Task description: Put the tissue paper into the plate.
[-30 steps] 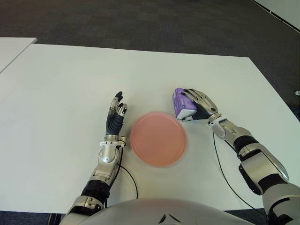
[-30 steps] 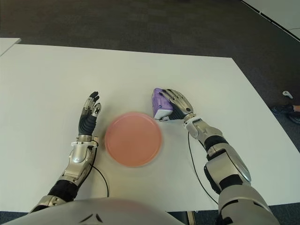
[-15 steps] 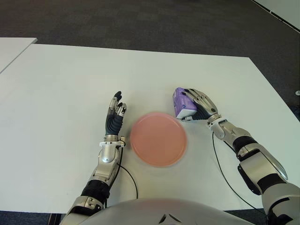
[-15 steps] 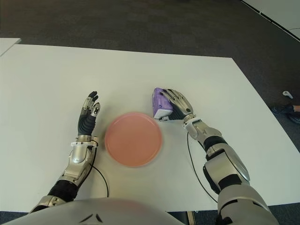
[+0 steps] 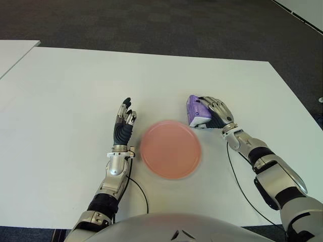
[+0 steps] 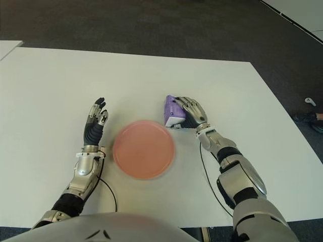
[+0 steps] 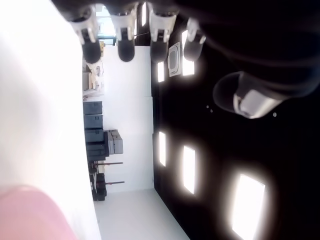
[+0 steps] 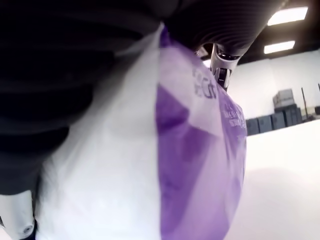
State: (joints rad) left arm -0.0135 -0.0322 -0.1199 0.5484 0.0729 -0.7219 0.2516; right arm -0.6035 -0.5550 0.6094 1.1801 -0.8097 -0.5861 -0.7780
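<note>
Right hand (image 5: 218, 112) clamped on purple-and-white plastic tissue pack (image 5: 196, 111), sitting on white table (image 5: 65, 91) just right of round pink plate (image 5: 170, 149); plate lies to hand's left & nearer robot; left hand (image 5: 124, 123) open, idle left of plate

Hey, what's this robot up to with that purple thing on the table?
Its right hand is closed around a purple and white tissue packet, just beyond the right edge of a pink plate on the white table. The packet is not in the plate yet, and the plate holds nothing. The left hand is idle to the left of the plate, fingers stretched out and holding nothing.
</note>
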